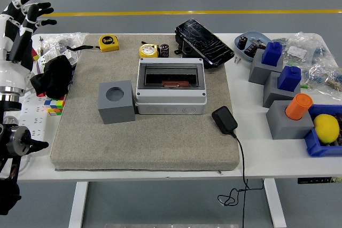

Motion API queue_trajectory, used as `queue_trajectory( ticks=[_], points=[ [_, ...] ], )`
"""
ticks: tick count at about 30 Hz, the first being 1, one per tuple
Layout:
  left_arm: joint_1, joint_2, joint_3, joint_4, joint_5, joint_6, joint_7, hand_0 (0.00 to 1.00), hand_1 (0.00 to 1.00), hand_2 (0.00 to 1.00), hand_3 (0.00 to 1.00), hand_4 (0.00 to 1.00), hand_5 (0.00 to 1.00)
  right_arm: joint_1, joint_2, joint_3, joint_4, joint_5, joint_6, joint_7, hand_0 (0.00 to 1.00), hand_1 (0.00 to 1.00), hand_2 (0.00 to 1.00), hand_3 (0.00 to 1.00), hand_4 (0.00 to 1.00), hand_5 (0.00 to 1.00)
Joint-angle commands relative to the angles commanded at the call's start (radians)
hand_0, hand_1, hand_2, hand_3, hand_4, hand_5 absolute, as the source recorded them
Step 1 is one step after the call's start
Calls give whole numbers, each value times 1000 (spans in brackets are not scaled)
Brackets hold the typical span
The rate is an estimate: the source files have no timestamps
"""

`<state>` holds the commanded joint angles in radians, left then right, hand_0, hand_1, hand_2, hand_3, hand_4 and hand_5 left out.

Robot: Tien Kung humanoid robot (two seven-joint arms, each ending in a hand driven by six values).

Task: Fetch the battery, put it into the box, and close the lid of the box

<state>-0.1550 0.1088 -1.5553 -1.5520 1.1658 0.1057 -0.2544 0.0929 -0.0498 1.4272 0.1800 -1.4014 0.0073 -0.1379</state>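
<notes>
A grey junction box (170, 87) stands in the middle of the beige mat, its clear lid shut over a dark inside with a reddish part showing. A small black battery (164, 50) stands upright on the mat's far edge, beside a yellow tape measure. More batteries lie in a blue dish (250, 44) at the back right. My left hand (25, 10) is raised at the far left edge, well away from the box, fingers spread and empty. The right arm is out of view.
A grey cube with a round hole (116, 101) stands left of the box. A black charger (225, 120) with its cable lies right of it. A cracked black tablet (203, 42) lies behind. Grey blocks with blue and orange pegs (282, 94) stand at the right.
</notes>
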Motion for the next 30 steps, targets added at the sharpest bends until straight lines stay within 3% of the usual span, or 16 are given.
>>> queue_trajectory(
  ticks=[30],
  points=[
    [-1, -8, -17, -19, 4, 1, -2, 455, 636, 595, 665, 998, 612, -3, 2, -7, 0, 19, -3, 8, 647, 644, 670, 582, 998, 551]
  ],
)
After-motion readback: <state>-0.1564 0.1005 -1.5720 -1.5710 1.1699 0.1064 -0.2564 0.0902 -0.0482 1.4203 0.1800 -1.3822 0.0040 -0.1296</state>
